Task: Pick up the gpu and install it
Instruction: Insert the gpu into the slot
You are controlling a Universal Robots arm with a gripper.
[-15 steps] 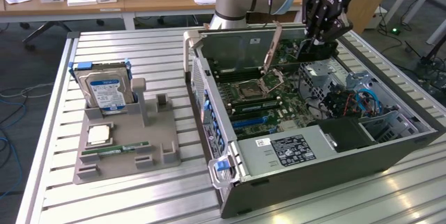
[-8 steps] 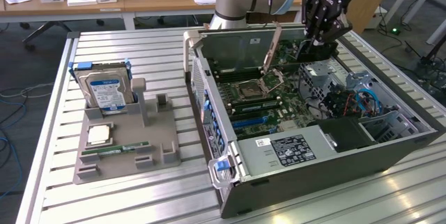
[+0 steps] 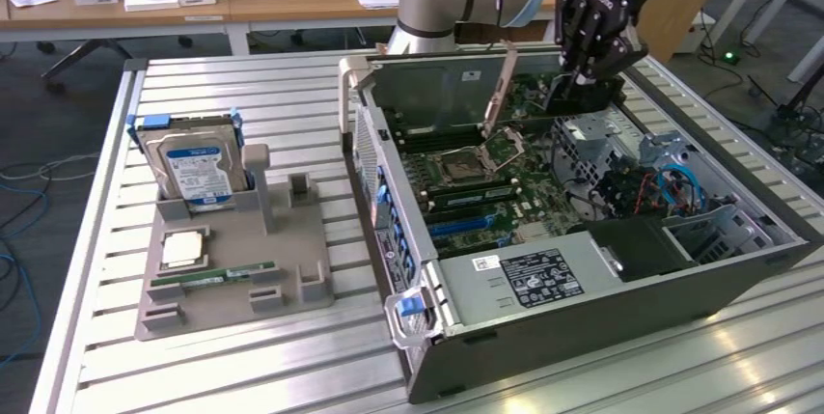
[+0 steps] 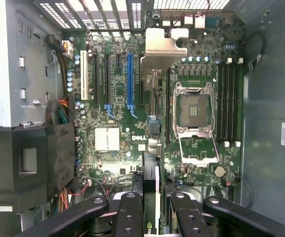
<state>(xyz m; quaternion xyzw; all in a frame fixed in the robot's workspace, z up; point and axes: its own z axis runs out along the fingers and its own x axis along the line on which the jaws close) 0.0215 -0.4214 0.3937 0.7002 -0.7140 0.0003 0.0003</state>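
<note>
Gpu [image 4: 151, 177] edge-on between tool [image 4: 152, 210] fingers, above motherboard [image 4: 118, 103].

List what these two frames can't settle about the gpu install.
- Exterior view: the gpu hangs from the gripper. Its lower edge is lost against the dark case interior, so contact with the motherboard cannot be told.
- Wrist view: the gpu is edge-on, with its faces hidden. Its near end is covered by the fingers.
- Wrist view: which slot it lines up with cannot be told.

One computer case [image 3: 566, 337], one hard drive [image 3: 196, 168], one gpu [image 4: 151, 123].
</note>
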